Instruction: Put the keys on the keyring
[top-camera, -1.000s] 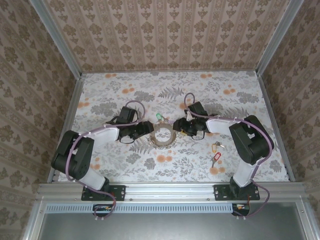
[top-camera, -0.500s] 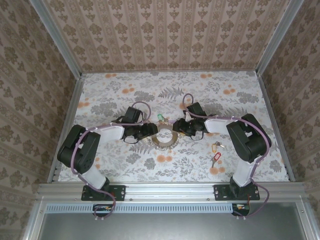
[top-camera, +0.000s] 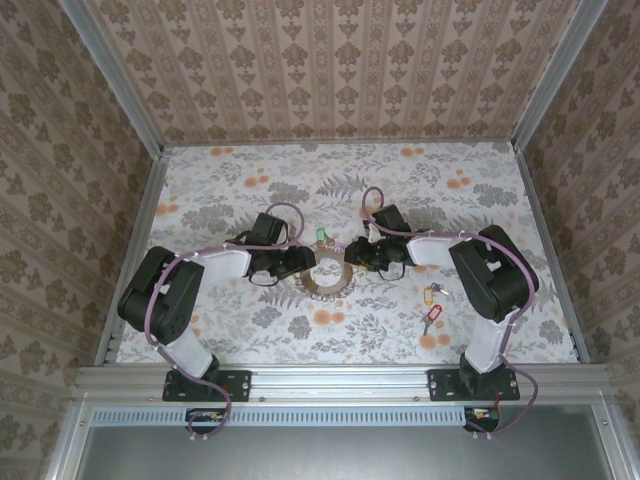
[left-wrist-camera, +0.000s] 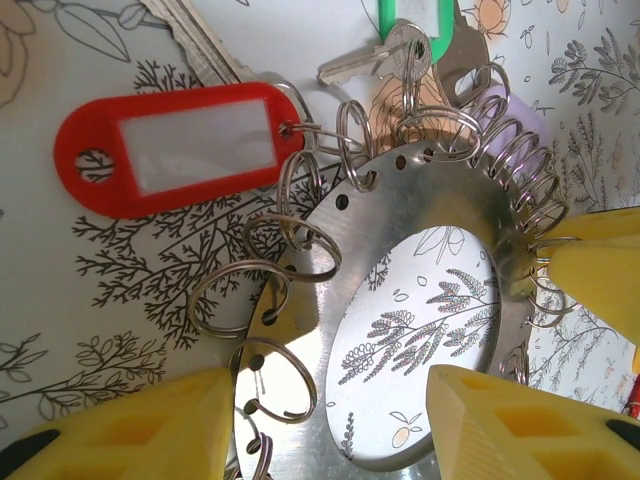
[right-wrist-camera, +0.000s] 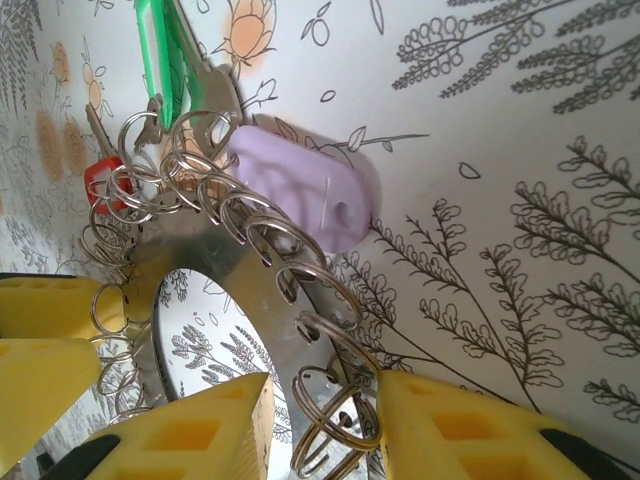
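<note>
1. Nearest us, on the right of the floral table (top-camera: 250, 330), we see 2 loose keys. The loose red-tagged key (top-camera: 430, 320) is closest and the loose yellow-tagged key (top-camera: 433, 292) lies just beyond it. Both are well apart from the grippers.
2. Mid-table lies the keyring (top-camera: 328, 280), flat on the cloth. It's a silvery disc (left-wrist-camera: 420, 200) w/ a big centre hole, small holes round the rim & many split rings through them.
3. The left gripper (top-camera: 303, 261) sits at the keyring's left edge. In its wrist view the claw (left-wrist-camera: 328, 385) is part shut: the yellow fingers (left-wrist-camera: 130, 430) are partly apart, w/ one side of the disc's band between them.
4. The right gripper (top-camera: 352, 255) sits at the keyring's right edge. Its fingers (right-wrist-camera: 470, 430) flank the disc's band w/ a narrow gap. We can't tell whether they pinch it.
5. A red tag (left-wrist-camera: 170, 145) lies just beside the disc, its small ring overlapping the rim's split rings.
6. A purple tag (right-wrist-camera: 305, 195) lies under the split rings on the right gripper's side.
7. Farthest, the green-tagged key (top-camera: 320, 237) hangs off a split ring at the keyring's far edge.
</note>
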